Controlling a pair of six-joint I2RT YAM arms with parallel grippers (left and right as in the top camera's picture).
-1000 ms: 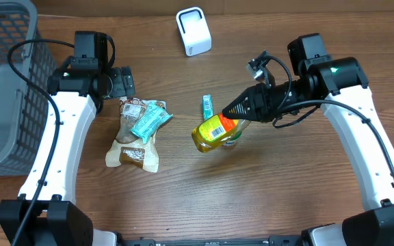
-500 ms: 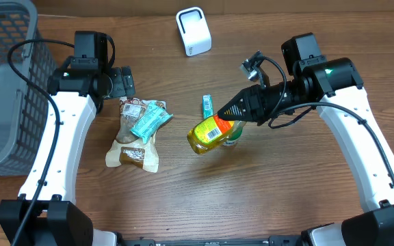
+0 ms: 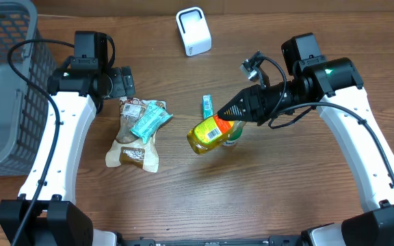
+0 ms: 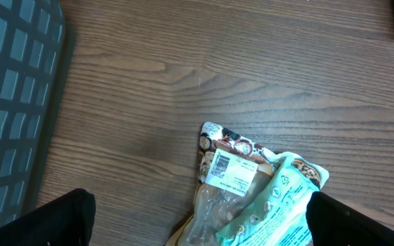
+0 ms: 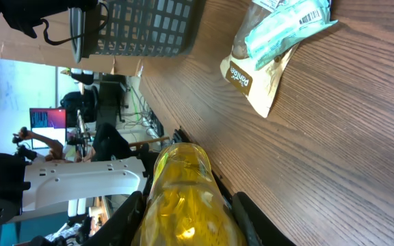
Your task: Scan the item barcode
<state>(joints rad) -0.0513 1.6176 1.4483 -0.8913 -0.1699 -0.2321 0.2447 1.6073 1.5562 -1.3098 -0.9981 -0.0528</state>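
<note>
The right gripper (image 3: 228, 114) is closed partway on the yellow bottle (image 3: 209, 132). In the right wrist view its 2 fingers (image 5: 130, 213) press the bottle's sides, with the yellow body running straight out ahead of them.

From overhead, the bottle's long axis lies almost in line with the fingers, slanting from the gripper down toward the robot's left. It looks lifted clear of the wooden table (image 3: 286, 198), and its barcode label faces up. A green object (image 3: 234, 139) is partly hidden under the bottle, and I cannot identify it. A small teal packet (image 3: 208, 106) lies flat just beyond the bottle.

The right arm reaches in from its side with the forearm nearly level and the wrist bent toward the middle of the table.

Further left, a teal wrapper (image 3: 148, 120) lies across a brown snack bag (image 3: 134, 140). The left gripper (image 3: 124, 83) hangs just past them with its jaws spread fully and nothing between them. That arm is bent back on itself beside the grey basket (image 3: 5, 82).

Farthest off, by the back edge, stands the white scanner (image 3: 193, 31). It is well apart from the bottle, beyond it and slightly to the robot's left. The right arm has the bottle and is the nearer of the 2. The coming move probably calls for carrying the bottle outward and turning the wrist until the label, now facing the ceiling, meets the scanner's window. I cannot tell which way that window faces.
</note>
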